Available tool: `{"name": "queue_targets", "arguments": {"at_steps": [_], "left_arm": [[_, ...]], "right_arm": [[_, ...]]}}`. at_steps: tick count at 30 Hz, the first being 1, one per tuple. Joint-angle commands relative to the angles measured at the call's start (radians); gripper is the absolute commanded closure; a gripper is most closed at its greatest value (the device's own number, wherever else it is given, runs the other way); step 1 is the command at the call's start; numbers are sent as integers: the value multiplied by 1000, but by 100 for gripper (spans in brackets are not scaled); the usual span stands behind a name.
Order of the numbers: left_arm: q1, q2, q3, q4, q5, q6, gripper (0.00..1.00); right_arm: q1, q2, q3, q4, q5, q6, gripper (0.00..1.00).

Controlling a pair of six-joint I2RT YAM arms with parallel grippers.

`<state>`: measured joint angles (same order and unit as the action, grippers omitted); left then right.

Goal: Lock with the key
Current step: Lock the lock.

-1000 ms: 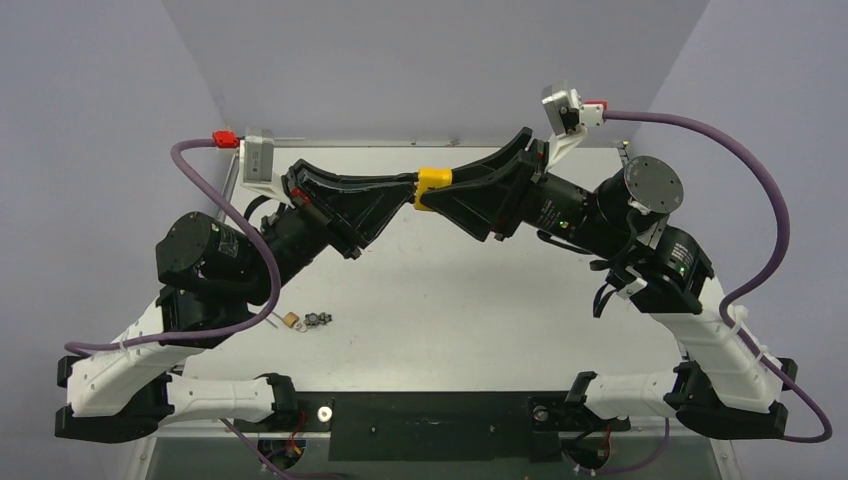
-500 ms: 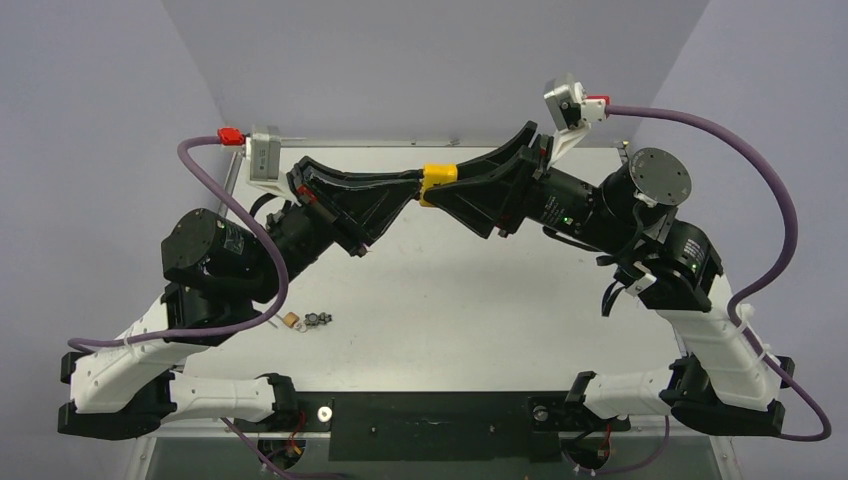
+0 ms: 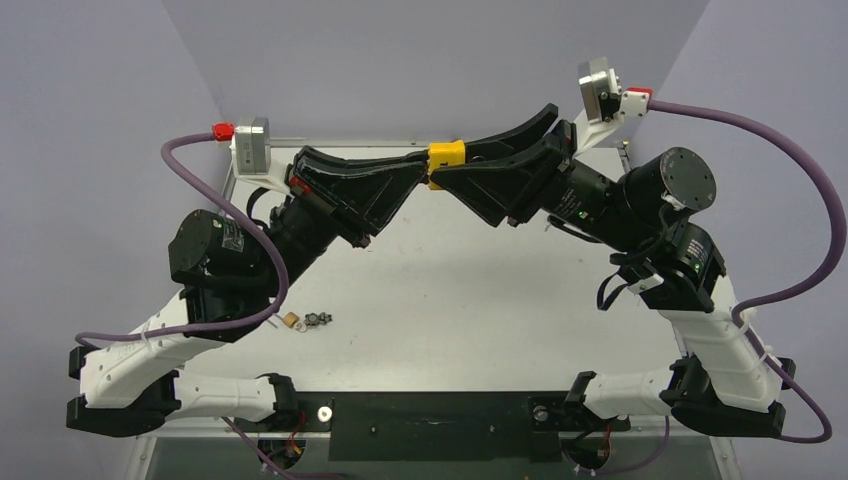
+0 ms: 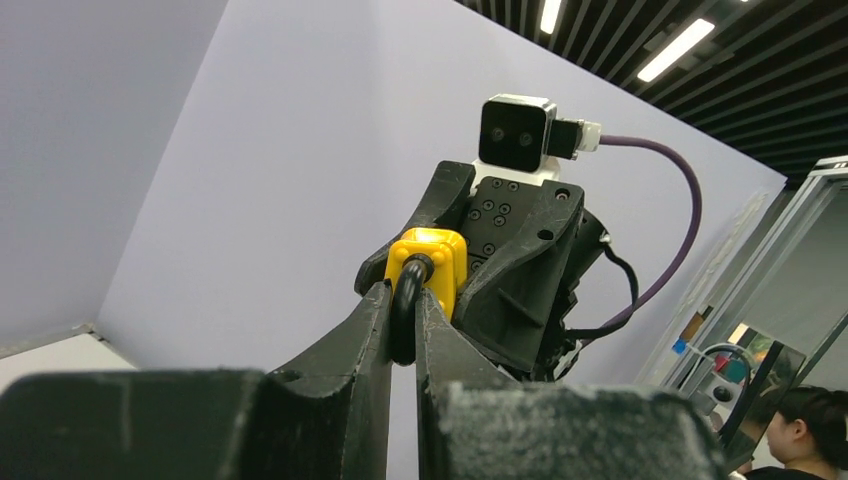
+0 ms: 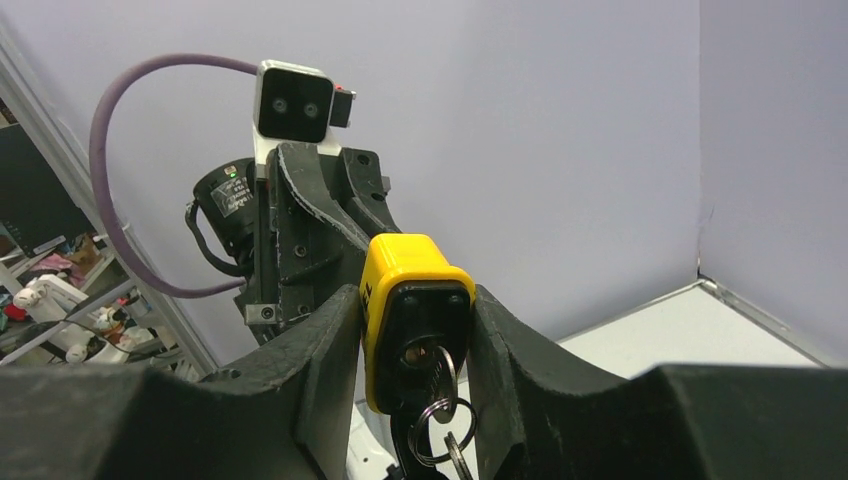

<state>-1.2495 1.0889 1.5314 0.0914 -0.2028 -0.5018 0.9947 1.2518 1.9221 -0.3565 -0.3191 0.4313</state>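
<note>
Low and left of centre in the top view, small loose metal bits [image 3: 305,320] are seen on the table [image 3: 480,300], well apart from the work. At upper centre, the padlock [image 3: 445,157] is held in the air between both arms. The left gripper [image 4: 402,305] is clamped tight on the black shackle [image 4: 408,285]. The right gripper [image 5: 415,335] is closed on the yellow body from both sides.

Step judged: padlock steadied for the shackle push-in and key turn. The body should be kept square in the right grip and the shackle pressed straight along its own line, no twist. The key can likely be reached only once one grip is freed, so that release should be made with the body firmly held.

In the right wrist view, the key ring [image 5: 432,425] hangs nearest. Behind it the key [image 5: 440,372] is seated in a black end face, then the yellow casing. Whether the shackle is fully home cannot be told.
</note>
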Motion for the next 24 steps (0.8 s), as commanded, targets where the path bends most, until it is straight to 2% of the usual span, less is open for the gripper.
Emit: {"name": "queue_targets", "arguments": {"at_steps": [1,5,10,16,24], "left_arm": [[-117,240,-109,-262,514,-109,100],[-117,245,-113,-257,518,-117,100],[-82,191,-114,-323,449,-106,100],[4,67,-185,-383,435,-81,99],[66,-4,-179,-461,423,-36,78]], "right_arm": [[5,188,-95,2,45,-32,100],[5,188,-107,-13,52,-44,100],[-22,125,-197,11,51,-34,100],[-144,-9,-377,132,-34,42,100],[-179,-131,-551,209,-89,82,100]]}}
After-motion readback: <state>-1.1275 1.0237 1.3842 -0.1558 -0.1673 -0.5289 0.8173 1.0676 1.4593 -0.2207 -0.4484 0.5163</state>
